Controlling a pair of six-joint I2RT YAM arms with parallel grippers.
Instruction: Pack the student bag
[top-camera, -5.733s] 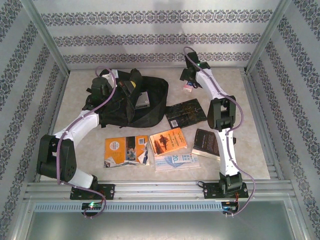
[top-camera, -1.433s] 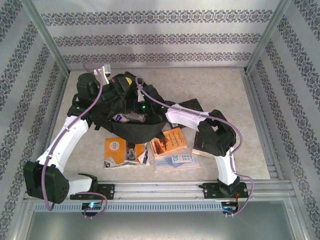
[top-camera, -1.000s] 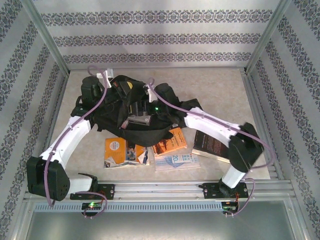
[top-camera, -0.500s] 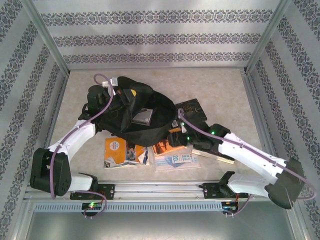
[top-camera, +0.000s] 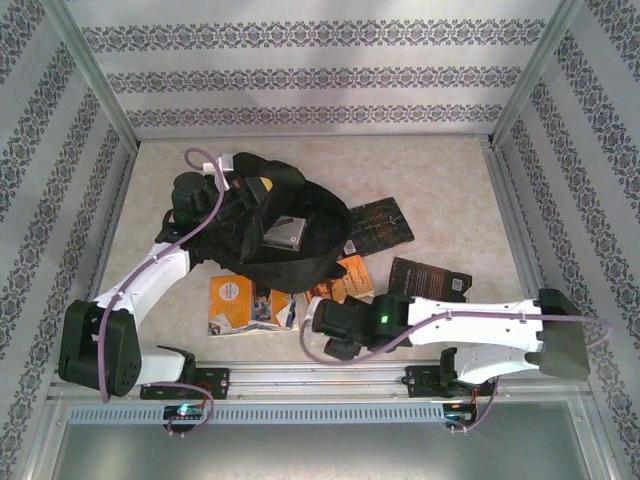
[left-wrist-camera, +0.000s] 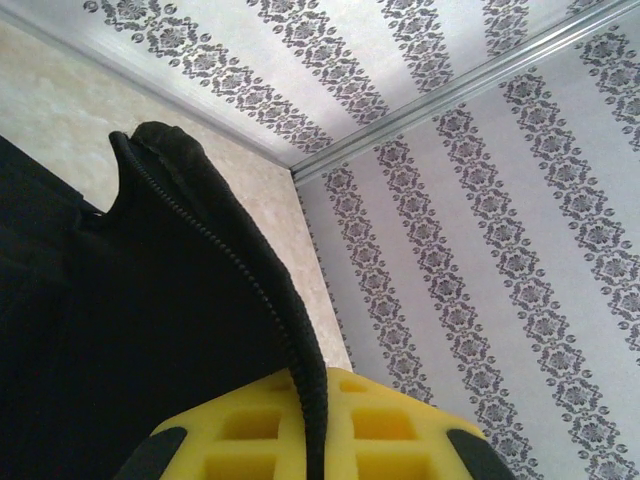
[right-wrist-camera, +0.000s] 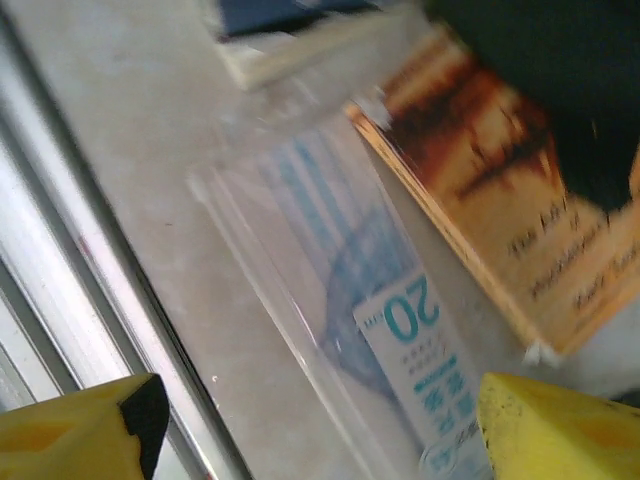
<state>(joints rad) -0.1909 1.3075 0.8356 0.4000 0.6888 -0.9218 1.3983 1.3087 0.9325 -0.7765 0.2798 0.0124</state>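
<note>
Left gripper: jaws clamped on the zip rim of the student bag, at its far-left side, holding the mouth open. The bag rests on the table.

Right gripper: jaws apart, withdrawn from the bag's mouth. It now hovers over the clear packet nearside of the bag, probably the next item to pack.

Black student bag. Orange-covered book, near centre. Black book, far right. Orange-and-white booklet, near left. Clear packet, blue-printed label. Beige marbled surface. White walls, grey floral stripes.
</note>
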